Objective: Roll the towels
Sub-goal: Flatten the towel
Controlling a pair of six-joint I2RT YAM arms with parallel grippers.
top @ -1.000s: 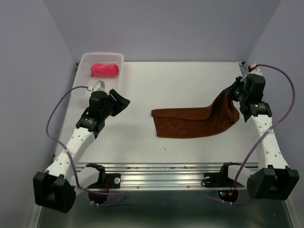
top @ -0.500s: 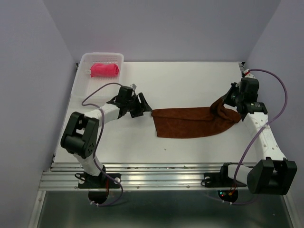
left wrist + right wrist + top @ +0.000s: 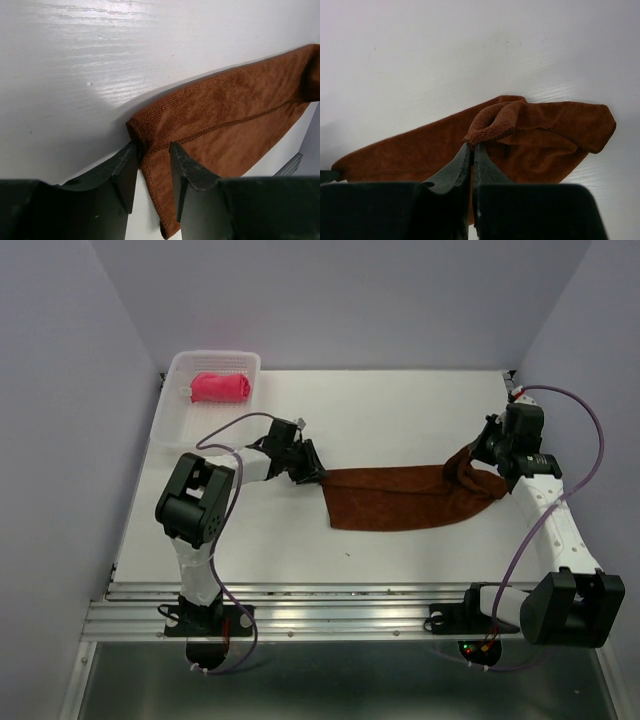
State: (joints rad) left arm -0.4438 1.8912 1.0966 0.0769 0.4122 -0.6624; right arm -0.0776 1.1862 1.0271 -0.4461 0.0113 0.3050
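The rust brown towel (image 3: 400, 496) lies spread across the middle of the white table. My left gripper (image 3: 312, 472) is at its far left corner. In the left wrist view the gripper (image 3: 152, 150) is open, with its two fingers (image 3: 125, 170) either side of the towel's corner and hem (image 3: 145, 150). My right gripper (image 3: 480, 452) is shut on the towel's right end and holds a bunched fold well above the table; the right wrist view shows the gripper (image 3: 472, 146) pinching that fold (image 3: 495, 122). The pink-red towel (image 3: 220, 387) lies rolled in the basket.
A translucent white plastic basket (image 3: 180, 365) stands at the table's far left corner. Purple walls close in the table on three sides. A metal rail (image 3: 340, 610) runs along the near edge between the arm bases.
My left arm has swung in from the left and reached right to the towel's left corner. My right gripper has lowered the towel's right end a little and then stayed put.
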